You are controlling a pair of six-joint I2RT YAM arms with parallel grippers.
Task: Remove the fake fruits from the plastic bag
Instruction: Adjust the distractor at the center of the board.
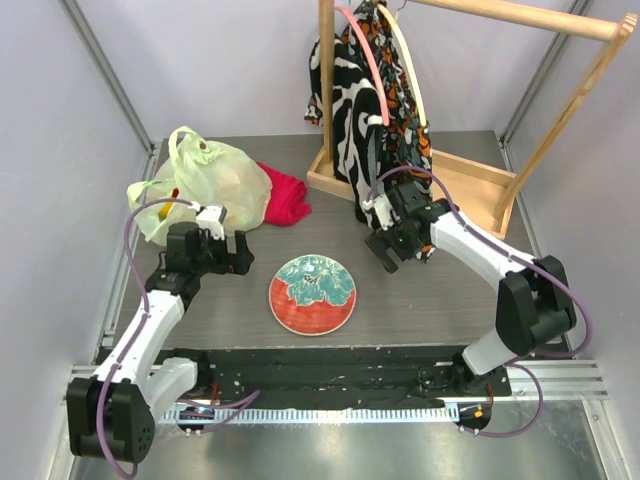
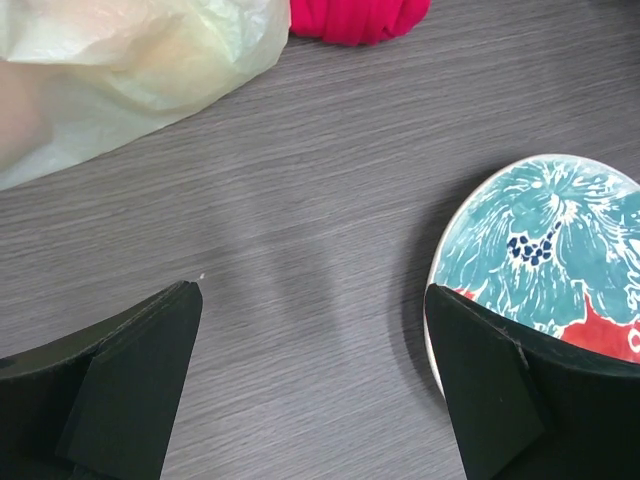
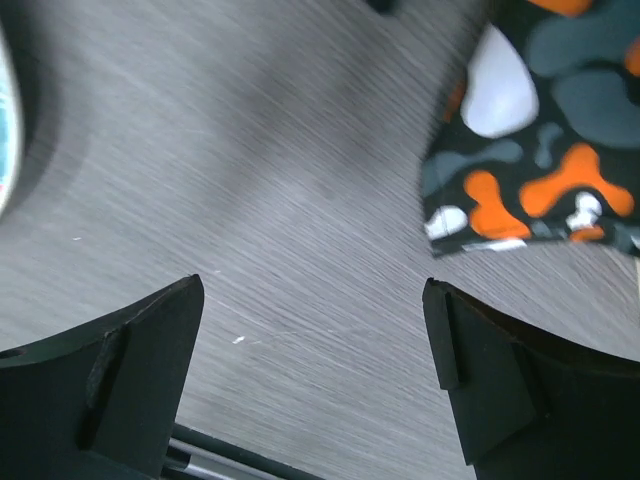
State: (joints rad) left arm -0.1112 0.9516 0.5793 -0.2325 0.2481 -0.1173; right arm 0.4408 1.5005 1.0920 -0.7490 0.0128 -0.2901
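The plastic bag lies bulging at the back left of the table, pale yellow-green and crinkly, with its loop handles toward the left. Fake fruits show only dimly through it: a dark red spot and a yellow-red patch. My left gripper is open and empty, just in front of the bag. In the left wrist view it is over bare table, with the bag at the upper left. My right gripper is open and empty, low beside the hanging clothes; the right wrist view shows it over bare table.
A round teal-and-red plate lies at the centre front, also by the left gripper's right finger. A red folded cloth lies right of the bag. A wooden rack with patterned clothes stands at the back right.
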